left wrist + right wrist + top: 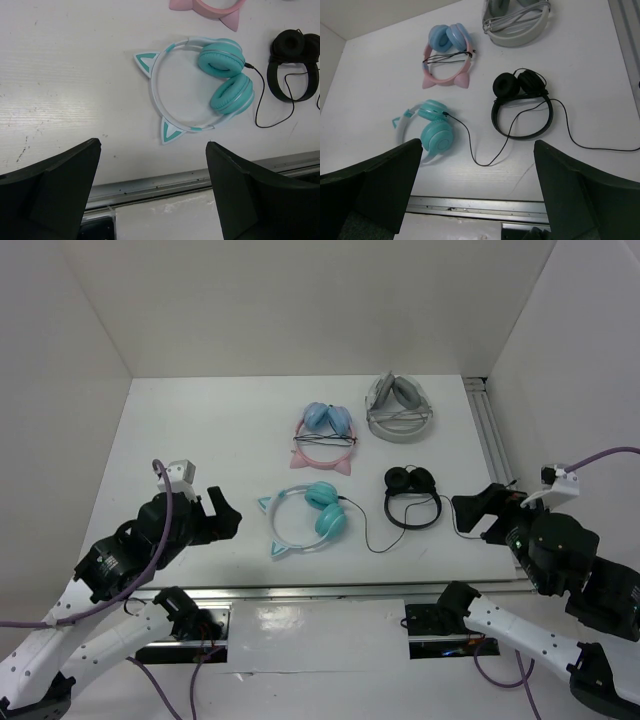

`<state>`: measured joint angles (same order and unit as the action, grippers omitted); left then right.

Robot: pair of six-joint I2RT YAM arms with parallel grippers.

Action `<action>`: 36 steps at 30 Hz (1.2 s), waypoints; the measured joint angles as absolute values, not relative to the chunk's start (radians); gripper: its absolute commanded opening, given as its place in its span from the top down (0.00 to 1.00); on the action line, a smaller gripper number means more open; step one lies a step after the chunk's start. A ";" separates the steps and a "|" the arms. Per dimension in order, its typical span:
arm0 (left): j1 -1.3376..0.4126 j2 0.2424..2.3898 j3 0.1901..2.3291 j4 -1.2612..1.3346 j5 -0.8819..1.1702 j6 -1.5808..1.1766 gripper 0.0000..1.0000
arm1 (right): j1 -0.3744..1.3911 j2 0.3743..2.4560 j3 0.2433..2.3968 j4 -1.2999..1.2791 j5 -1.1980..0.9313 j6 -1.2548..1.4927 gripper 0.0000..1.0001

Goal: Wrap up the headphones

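Note:
The teal cat-ear headphones (305, 520) lie flat on the white table near its front edge, cups folded inward at the right. They also show in the left wrist view (225, 75) and the right wrist view (435, 132). Their thin black cable (368, 540) trails loose to the right in a loop (477, 161) toward the black headphones. My left gripper (222, 518) is open and empty, above the table left of the headband (152, 150). My right gripper (465, 515) is open and empty, to the right of the black headphones (477, 145).
Small black headphones (412, 495) lie right of the teal pair, with that pair's cable running across them and on to the right (600, 147). Pink-banded blue-cupped headphones (322, 435) and grey headphones (400, 408) lie farther back. A metal rail (330, 590) runs along the front edge and another along the right side (490, 430). White walls enclose the table.

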<state>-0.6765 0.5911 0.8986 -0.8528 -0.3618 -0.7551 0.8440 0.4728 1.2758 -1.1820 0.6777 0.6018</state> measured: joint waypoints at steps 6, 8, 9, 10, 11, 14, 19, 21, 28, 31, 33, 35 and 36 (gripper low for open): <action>-0.677 0.587 0.899 -0.847 -0.348 -0.752 0.00 | 0.844 0.482 1.262 -1.175 0.665 0.601 0.00; -0.677 0.580 0.898 -0.837 -0.328 -0.737 0.00 | 0.844 0.469 1.232 -1.141 0.646 0.604 0.00; -0.677 0.579 0.898 -0.833 -0.322 -0.734 0.00 | 0.844 0.456 1.210 -1.121 0.630 0.600 0.00; -0.677 0.581 0.898 -0.828 -0.317 -0.732 0.00 | 0.844 0.444 1.189 -1.106 0.611 0.596 0.00; -0.677 0.587 0.898 -0.826 -0.316 -0.733 0.00 | 0.844 0.438 1.179 -1.098 0.601 0.594 0.00; -0.677 0.646 0.900 -0.826 -0.315 -0.739 0.00 | 0.844 0.416 1.129 -1.041 0.549 0.589 0.00; -0.676 0.791 0.857 -0.744 -0.253 -0.798 0.00 | 0.844 0.414 0.985 -0.899 0.404 0.590 0.00; -0.678 0.852 0.813 -0.696 -0.230 -0.826 0.00 | 0.845 0.443 0.942 -0.873 0.371 0.591 0.00; -0.730 1.076 0.784 -0.610 -0.260 -0.923 0.00 | 0.845 0.524 0.905 -0.793 0.274 0.583 0.00; -0.756 1.193 0.801 -0.590 -0.309 -0.961 0.00 | 0.845 0.487 0.878 -0.760 0.225 0.577 0.00; -0.764 1.262 0.810 -0.575 -0.338 -0.979 0.00 | 0.845 0.454 0.862 -0.750 0.200 0.577 0.00; -0.765 1.317 0.812 -0.557 -0.362 -0.993 0.00 | 0.845 0.429 0.857 -0.749 0.181 0.577 0.00; -0.762 1.341 0.813 -0.547 -0.370 -0.994 0.00 | 0.845 0.419 0.857 -0.748 0.175 0.576 0.00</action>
<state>-0.7616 1.3415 0.8127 -0.5468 -0.3698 -0.9939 0.8448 0.4187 0.8566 -0.7479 0.1745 0.5762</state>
